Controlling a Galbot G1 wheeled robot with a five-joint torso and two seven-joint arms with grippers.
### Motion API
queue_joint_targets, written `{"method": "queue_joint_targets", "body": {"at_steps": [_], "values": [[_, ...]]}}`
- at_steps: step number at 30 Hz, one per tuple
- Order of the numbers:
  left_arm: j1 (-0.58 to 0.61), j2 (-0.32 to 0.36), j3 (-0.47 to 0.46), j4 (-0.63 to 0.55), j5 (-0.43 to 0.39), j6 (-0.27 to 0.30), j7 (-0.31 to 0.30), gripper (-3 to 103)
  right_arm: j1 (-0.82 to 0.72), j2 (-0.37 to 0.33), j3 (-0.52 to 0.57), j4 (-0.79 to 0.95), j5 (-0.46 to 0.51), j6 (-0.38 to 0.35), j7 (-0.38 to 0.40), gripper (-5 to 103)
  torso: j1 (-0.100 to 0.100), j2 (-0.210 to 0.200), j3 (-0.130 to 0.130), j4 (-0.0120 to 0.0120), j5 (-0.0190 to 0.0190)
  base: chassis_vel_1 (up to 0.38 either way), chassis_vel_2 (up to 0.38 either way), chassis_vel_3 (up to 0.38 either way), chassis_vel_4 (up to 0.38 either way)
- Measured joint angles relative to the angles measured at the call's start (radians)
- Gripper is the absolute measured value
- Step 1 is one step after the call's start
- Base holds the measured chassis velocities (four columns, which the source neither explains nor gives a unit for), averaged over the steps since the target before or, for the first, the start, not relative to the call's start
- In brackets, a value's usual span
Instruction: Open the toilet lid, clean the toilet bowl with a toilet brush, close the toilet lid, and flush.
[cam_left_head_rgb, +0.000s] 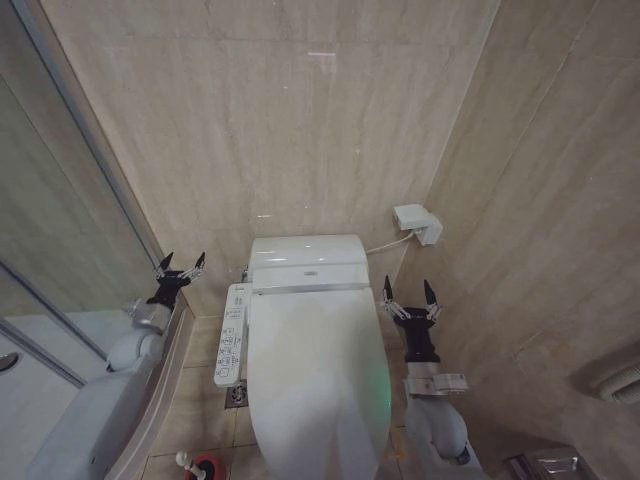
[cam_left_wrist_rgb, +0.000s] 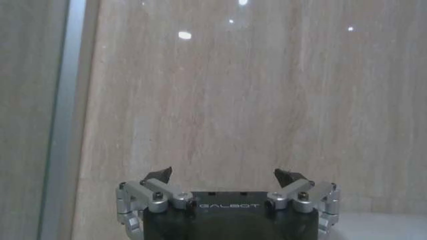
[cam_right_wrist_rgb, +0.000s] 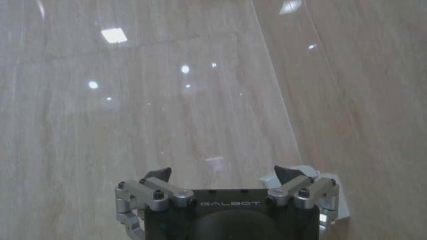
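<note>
The white toilet lid (cam_left_head_rgb: 315, 375) lies shut over the toilet bowl, which it hides, in the middle of the head view. At the bottom left the toilet brush (cam_left_head_rgb: 190, 463) stands in its red cup holder on the floor, its white knob up. My left gripper (cam_left_head_rgb: 180, 264) is open, held left of the toilet by the glass shower wall, empty. My right gripper (cam_left_head_rgb: 409, 292) is open and empty too, just right of the lid's back end. In the wrist views the left gripper (cam_left_wrist_rgb: 225, 175) and the right gripper (cam_right_wrist_rgb: 223, 174) both face the beige wall.
A long white button panel (cam_left_head_rgb: 232, 335) sits along the toilet's left side. The cistern (cam_left_head_rgb: 306, 251) backs onto the wall. A white socket box (cam_left_head_rgb: 417, 223) with a cable hangs on the wall at right. The glass shower screen (cam_left_head_rgb: 60, 180) and curved tray (cam_left_head_rgb: 150, 410) close off the left.
</note>
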Motion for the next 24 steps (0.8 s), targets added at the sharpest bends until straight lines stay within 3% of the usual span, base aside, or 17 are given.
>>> {"method": "queue_joint_targets", "body": {"at_steps": [5, 8, 16, 17, 24], "values": [[-0.092, -0.014, 0.068, 0.1, 0.014, -0.012, 0.029, 100, 0.011, 0.013, 0.001, -0.022, -0.001, 0.007, -0.003, 100, 0.0, 0.0, 0.0, -0.0001, 0.0002, 0.0, 0.0, 0.0, 0.0], [-0.158, -0.055, 0.12, 0.196, 0.035, -0.029, 0.052, 100, 0.014, 0.021, 0.007, -0.031, -0.001, 0.011, -0.004, 100, 0.0, 0.0, 0.0, -0.0007, 0.0, 0.0, 0.0, 0.0, 0.0], [-0.233, -0.095, 0.162, 0.322, 0.076, -0.068, 0.112, 101, 0.013, 0.023, 0.016, -0.031, 0.0, 0.012, -0.004, 100, 0.0, 0.0, 0.0, -0.0003, -0.0002, 0.0, 0.0, 0.0, 0.0], [-0.244, -0.097, 0.166, 0.334, 0.084, -0.075, 0.128, 78, 0.012, 0.023, 0.017, -0.031, 0.001, 0.012, -0.004, 100, 0.0, 0.0, 0.0, -0.0003, -0.0001, 0.0, 0.0, 0.0, 0.0], [-0.28, -0.091, 0.171, 0.377, 0.125, -0.096, 0.216, 78, 0.007, 0.026, 0.017, -0.026, 0.002, 0.014, -0.004, 100, 0.0, 0.0, 0.0, -0.0004, -0.0001, 0.0, 0.0, 0.0, 0.0]]}}
